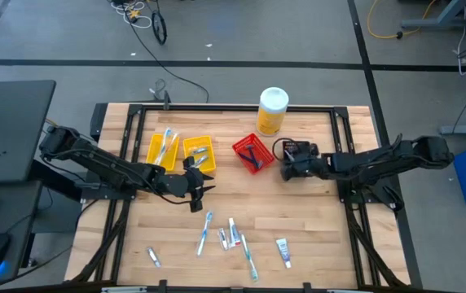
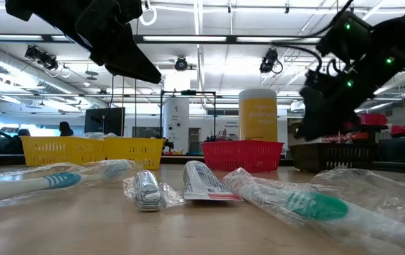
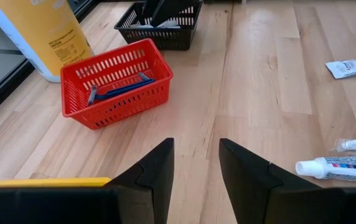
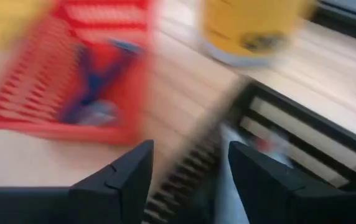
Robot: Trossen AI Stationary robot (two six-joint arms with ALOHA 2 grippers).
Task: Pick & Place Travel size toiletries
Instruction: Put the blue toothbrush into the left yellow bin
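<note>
While my right gripper (image 1: 287,171) hangs over the black bin (image 1: 299,151) with fingers apart and empty, my left gripper (image 1: 202,189) sits just below the yellow bin (image 1: 198,152), also open, holding nothing. Toothbrushes (image 1: 205,231) and toothpaste tubes (image 1: 283,251) lie loose on the table's (image 1: 323,220) near half. Razors (image 1: 252,155) are in the red bin (image 1: 241,147).

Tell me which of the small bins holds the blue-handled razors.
The red bin, standing between the yellow bins and the black bin, just in front of the tall yellow canister. Dark blue razor handles lie inside it; the yellow bins hold lighter items.
</note>
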